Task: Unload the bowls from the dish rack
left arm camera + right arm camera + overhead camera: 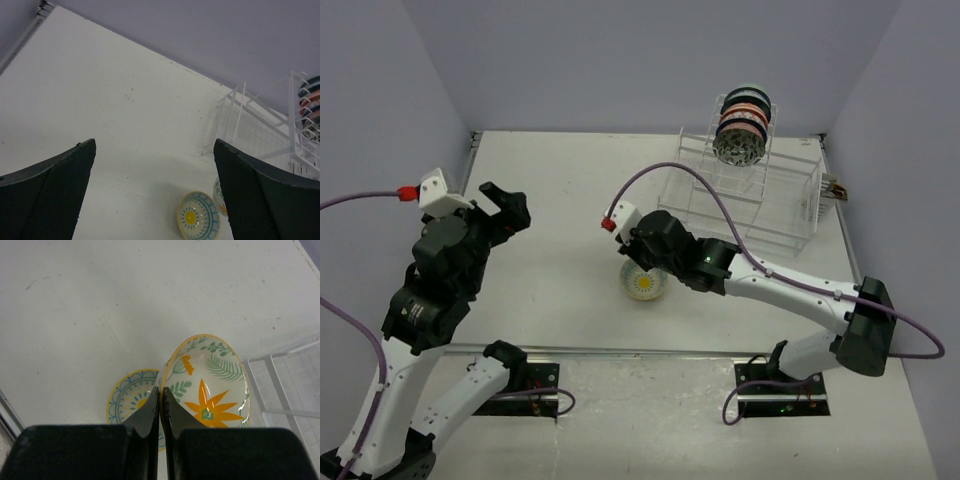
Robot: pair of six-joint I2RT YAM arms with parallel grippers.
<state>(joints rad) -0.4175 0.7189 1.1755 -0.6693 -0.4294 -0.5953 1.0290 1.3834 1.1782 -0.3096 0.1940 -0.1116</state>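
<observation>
Right hand [160,390] pinches the rim of a flower-painted bowl [215,385], its fingers nearly closed, just beside a blue-patterned bowl [127,400] lying on the tabletop [75,300]. Left hand [154,145] hovers wide open and empty. At the far right, the dish rack [750,190] carries more bowls [742,125] on its tall tier.

The table [560,190] is white and matt, faintly grained, with small dark specks. The dish rack [745,200] looks like clear, glossy plastic with thin white rods. The flower-painted bowl [212,385] has a smooth, shiny glaze that catches highlights, and the blue-patterned bowl [127,397] looks glazed too. The left gripper [155,145] has matt black pads [57,200] with a fine mesh-like texture. The right gripper [160,397] has smooth, dull black fingers [147,417]. The cable [360,199] has a smooth purple sheath.
</observation>
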